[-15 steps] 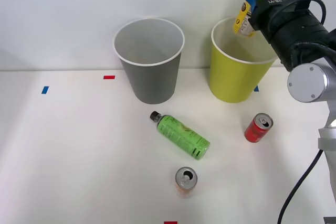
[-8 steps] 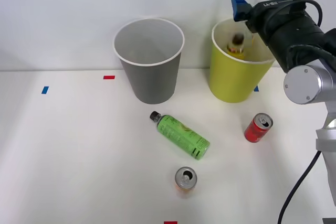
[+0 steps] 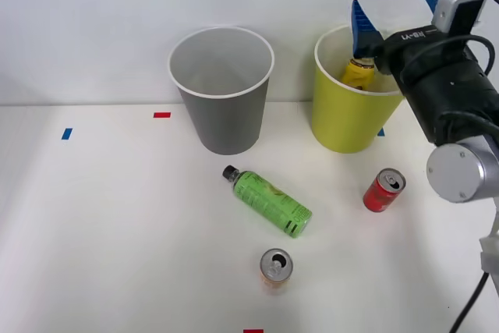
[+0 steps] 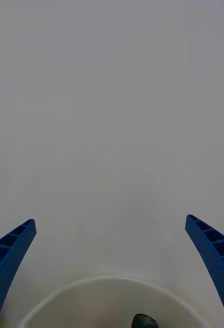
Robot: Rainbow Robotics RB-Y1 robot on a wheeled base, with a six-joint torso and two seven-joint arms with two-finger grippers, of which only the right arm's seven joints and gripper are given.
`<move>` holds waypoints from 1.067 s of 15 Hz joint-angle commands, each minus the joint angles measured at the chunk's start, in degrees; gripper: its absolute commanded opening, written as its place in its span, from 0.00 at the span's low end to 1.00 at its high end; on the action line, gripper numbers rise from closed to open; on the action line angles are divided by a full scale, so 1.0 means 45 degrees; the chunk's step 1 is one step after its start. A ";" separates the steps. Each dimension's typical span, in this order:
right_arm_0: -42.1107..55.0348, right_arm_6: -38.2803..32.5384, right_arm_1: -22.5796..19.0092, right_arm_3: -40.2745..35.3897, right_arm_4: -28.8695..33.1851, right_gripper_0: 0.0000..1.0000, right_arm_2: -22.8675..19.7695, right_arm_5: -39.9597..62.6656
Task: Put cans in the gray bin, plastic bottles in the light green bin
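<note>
I saw the right end effector released, its 2 blue fingers spread wide and holding nothing, hanging above the back rim of the light green bin. The yellow bottle stood inside that bin, its black cap just below the spread fingers in the wrist view. The gray bin sat to the left of the green one, apart from it. On the bench the green bottle lay on its side in front of the bins. The red can stood near the green bin, and the orange can stood nearer me.
</note>
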 commanded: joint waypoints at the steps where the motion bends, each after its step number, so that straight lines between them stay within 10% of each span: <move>1: 0.2972 0.0330 -0.0177 -0.2972 0.0205 1.00 -0.0005 -0.0026; 16: 1.3323 0.0760 0.1308 -0.5745 0.0459 1.00 0.0913 -0.3562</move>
